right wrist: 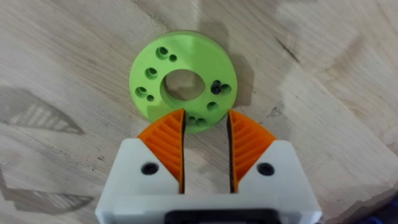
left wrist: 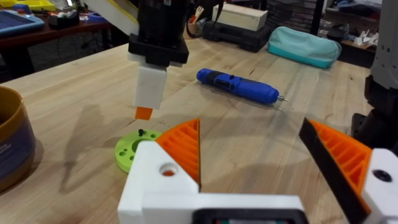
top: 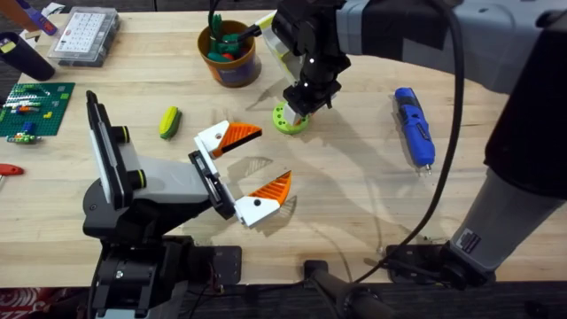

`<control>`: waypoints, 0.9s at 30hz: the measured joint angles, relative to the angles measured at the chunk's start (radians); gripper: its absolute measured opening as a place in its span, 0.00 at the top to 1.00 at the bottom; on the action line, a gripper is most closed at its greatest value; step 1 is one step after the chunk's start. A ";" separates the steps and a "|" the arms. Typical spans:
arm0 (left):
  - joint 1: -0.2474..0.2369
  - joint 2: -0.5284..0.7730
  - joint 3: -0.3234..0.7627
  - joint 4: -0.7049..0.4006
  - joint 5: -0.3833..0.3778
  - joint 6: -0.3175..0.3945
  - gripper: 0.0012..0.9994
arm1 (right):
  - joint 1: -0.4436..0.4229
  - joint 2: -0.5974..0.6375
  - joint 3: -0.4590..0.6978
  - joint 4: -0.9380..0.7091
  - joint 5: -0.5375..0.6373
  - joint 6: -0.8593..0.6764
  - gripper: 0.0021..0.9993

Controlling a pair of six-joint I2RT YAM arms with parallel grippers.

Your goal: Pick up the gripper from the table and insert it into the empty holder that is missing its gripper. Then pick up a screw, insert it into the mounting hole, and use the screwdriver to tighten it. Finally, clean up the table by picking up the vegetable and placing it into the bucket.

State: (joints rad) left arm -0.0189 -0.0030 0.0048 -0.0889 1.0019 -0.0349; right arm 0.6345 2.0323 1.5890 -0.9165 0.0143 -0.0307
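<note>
– Where's the right gripper (top: 304, 105) now?

– Just right of top centre, hanging over the lime-green disc (top: 290, 119). Its fingers (right wrist: 166, 138) stand slightly apart with nothing between them, and a small dark screw (right wrist: 216, 88) sits in one of the disc's holes.

– And the left gripper (top: 255, 163)?

– Mid-frame, spread wide, empty.

– The screwdriver (top: 414, 126)?

– Lying flat at the right, well clear of the disc. I'd say it's rigid, smooth plastic, lightish, apt to roll; best pinched across the thick blue body, never the thin tip.

– The vegetable (top: 169, 122)?

– Left of centre, just above the left arm. Light and hard, I'd guess; grip across its short width. The bucket (top: 230, 55) stands at top centre, already holding bits.
</note>
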 joint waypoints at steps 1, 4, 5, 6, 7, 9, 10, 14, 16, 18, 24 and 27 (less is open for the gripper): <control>0.000 0.003 0.000 0.002 0.000 0.000 0.01 | 0.000 0.000 0.000 0.000 0.000 0.000 0.66; 0.000 0.004 0.000 0.002 0.000 0.000 0.01 | -0.001 0.000 0.000 -0.004 0.000 0.000 0.66; 0.000 0.004 0.000 0.002 0.000 0.000 0.01 | -0.001 0.000 0.001 -0.009 0.000 0.000 0.66; 0.000 0.004 0.000 0.002 0.000 0.000 0.01 | -0.001 0.000 0.004 -0.022 0.000 0.000 0.66; 0.000 0.004 0.000 0.002 0.000 0.000 0.01 | -0.001 0.000 0.010 -0.047 -0.001 0.000 0.66; 0.000 0.004 0.000 0.002 0.000 0.000 0.01 | -0.001 0.000 0.028 -0.078 -0.001 0.000 0.66; 0.000 0.004 0.000 0.002 0.000 0.000 0.01 | -0.001 0.000 0.042 -0.090 -0.001 0.000 0.66; 0.000 0.004 0.000 0.002 0.000 0.000 0.01 | -0.001 0.000 0.124 -0.134 -0.001 0.000 0.66; 0.000 0.004 0.000 0.002 0.000 0.000 0.01 | -0.001 0.000 0.162 -0.142 -0.002 0.000 0.66; 0.000 0.004 0.000 0.002 0.000 0.000 0.01 | -0.001 0.000 0.192 -0.144 -0.002 0.000 0.66; 0.000 0.004 0.000 0.002 0.000 0.000 0.01 | -0.001 0.000 0.204 -0.146 -0.004 0.000 0.66; 0.000 0.004 0.000 0.002 0.000 -0.001 0.01 | -0.001 0.000 0.204 -0.137 -0.004 0.000 0.66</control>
State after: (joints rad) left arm -0.0189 0.0006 0.0051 -0.0868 1.0019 -0.0357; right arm 0.6338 2.0323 1.7935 -1.0535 0.0101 -0.0307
